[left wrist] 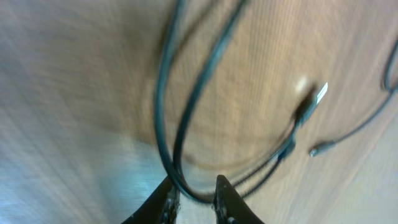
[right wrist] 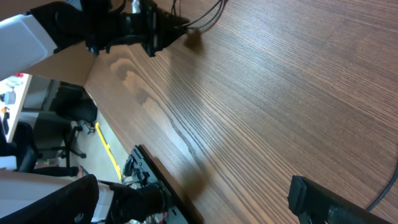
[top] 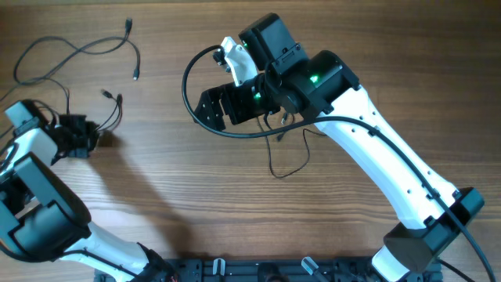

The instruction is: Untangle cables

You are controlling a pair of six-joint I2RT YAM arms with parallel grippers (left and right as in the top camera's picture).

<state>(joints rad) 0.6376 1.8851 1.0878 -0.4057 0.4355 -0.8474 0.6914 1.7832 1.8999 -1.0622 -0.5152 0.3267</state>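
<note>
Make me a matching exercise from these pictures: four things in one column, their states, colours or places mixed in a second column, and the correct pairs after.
Column one:
1. left gripper
2. right gripper
3. plug
4. loose cable

Column two:
a. silver tip
b. open, holding nothing
c. lies free on the table, no gripper on it
d. opening around a cable loop

Pairs: 1-d, 2-b, 3-a, 4-c
</note>
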